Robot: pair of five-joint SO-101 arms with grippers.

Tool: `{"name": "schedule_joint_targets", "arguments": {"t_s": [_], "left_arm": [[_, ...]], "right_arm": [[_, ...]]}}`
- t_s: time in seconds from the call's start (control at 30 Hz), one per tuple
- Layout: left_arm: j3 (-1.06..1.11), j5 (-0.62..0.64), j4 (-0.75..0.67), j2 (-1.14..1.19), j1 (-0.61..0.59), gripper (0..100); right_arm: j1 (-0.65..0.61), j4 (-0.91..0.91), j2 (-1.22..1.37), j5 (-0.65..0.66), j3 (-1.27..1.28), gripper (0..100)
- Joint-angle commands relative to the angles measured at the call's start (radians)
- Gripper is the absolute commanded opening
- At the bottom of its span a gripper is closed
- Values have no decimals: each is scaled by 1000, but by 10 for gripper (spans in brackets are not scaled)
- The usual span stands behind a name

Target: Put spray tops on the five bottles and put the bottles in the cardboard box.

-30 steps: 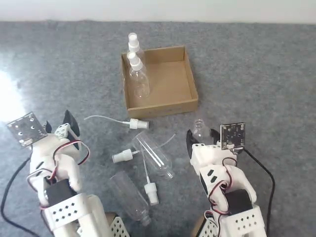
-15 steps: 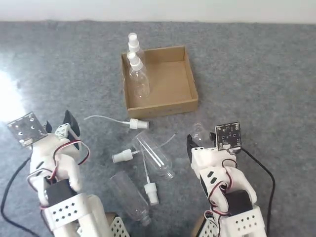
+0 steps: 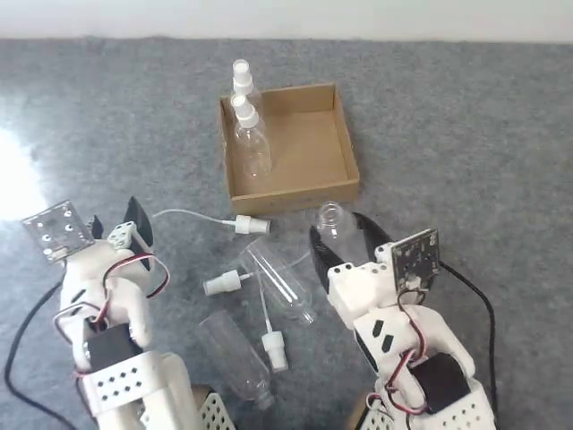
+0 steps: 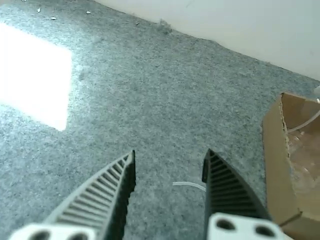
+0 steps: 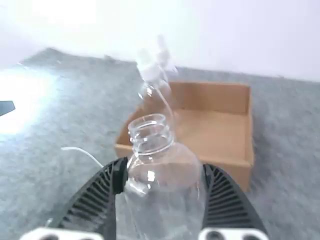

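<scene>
Now, the high view gives you the grey carpet [image 3: 466, 134] as the work surface, with the cardboard box [image 3: 295, 195] standing on it beyond both arms. 2 capped bottles [image 3: 253, 148] sit against the box wall on the left arm's side. Your right gripper [image 3: 340, 235] is just in front of the box, clamped on an uncapped bottle [image 3: 333, 219]. The right wrist view adds the close detail: both fingers [image 5: 97, 197] are pressed to the bottle's sides, and its open threaded neck points toward the box. Your left gripper [image 3: 115, 222] stands spread apart with nothing in it. Its own wrist view shows carpet and a thin white tube [image 4: 189, 185] beyond the jaws. Between the arms, the high view shows 2 loose bottles [image 3: 277, 282] lying on their sides and 3 loose spray tops [image 3: 246, 224] around them.
</scene>
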Motion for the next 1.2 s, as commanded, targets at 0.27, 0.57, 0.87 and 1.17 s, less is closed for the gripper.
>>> {"name": "schedule_joint_targets", "arguments": {"t_s": [0.27, 0.57, 0.87, 1.17], "left_arm": [[-4, -3, -20, -9, 3, 214], [-25, 3, 34, -9, 5, 271], [-22, 0, 40, -9, 72, 272], [-77, 6, 180, -9, 158, 317]], "right_arm": [[-153, -271, -12, 15, -71, 73], [-176, -349, 41, 15, -98, 72], [-193, -433, 435, 5, -307, 72], [-193, -693, 644, -120, -324, 72]]}}
